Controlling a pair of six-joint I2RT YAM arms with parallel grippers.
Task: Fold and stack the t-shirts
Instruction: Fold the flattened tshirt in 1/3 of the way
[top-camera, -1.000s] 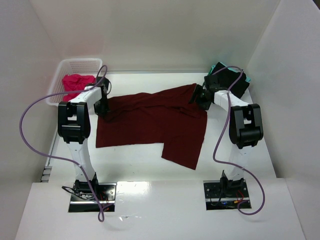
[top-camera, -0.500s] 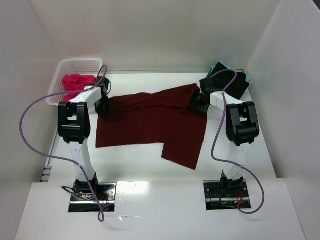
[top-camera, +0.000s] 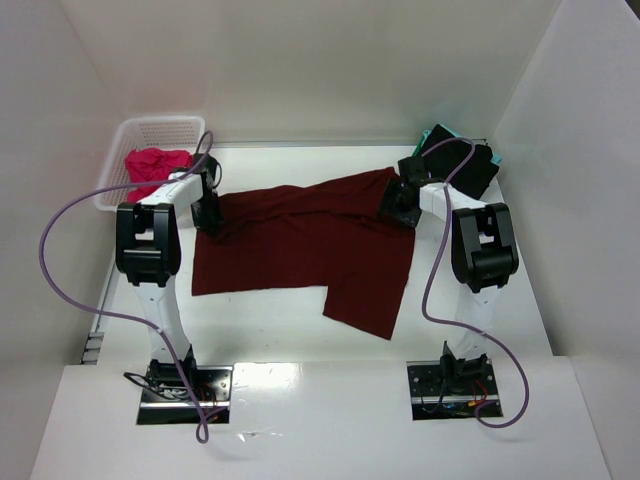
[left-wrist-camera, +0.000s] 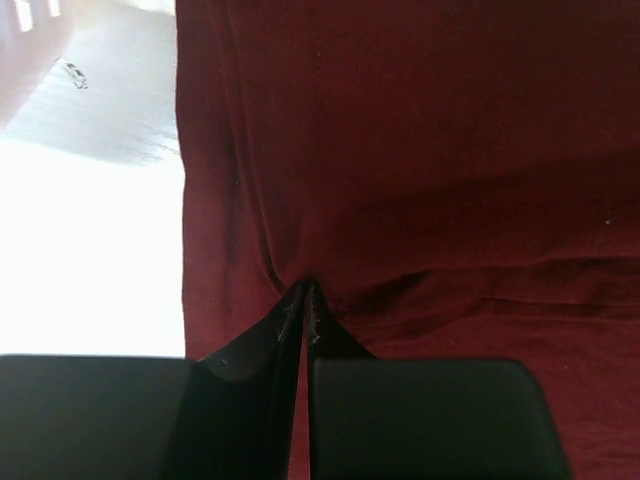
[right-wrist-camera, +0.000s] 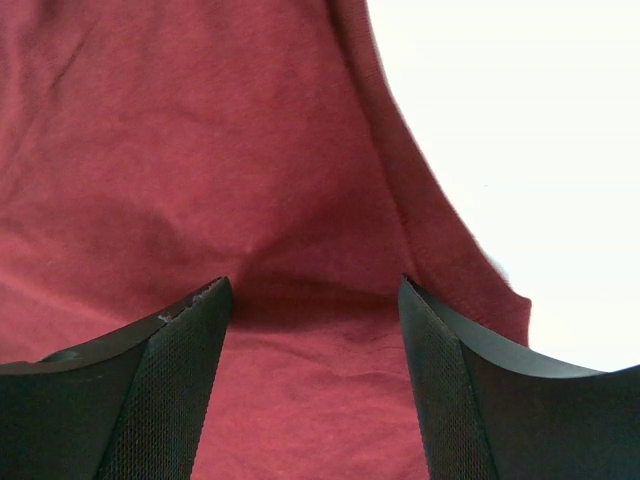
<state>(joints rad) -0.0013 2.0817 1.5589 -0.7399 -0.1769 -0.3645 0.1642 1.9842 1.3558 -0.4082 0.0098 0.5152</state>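
Because it is limp, light cloth that sags wherever unsupported, the maroon t-shirt (top-camera: 300, 250), spread on the tabletop (top-camera: 270, 325) between the arms, is best taken by its edges. At its far-left edge the left claw (left-wrist-camera: 304, 297) is closed, pinching a pucker of fabric. At the far-right edge the right claw (right-wrist-camera: 312, 290) stands open over the cloth, gripping nothing. Farther back, a pink t-shirt (top-camera: 155, 162) lies in the basket (top-camera: 150, 125) at left; a black t-shirt (top-camera: 472, 168) and a teal t-shirt (top-camera: 433, 133) lie together at right.

Maroon shirt (top-camera: 300, 245) spread mid-table; pink shirt (top-camera: 155, 163) crumpled far left; black shirt (top-camera: 472, 168) atop teal shirt (top-camera: 436, 133) far right
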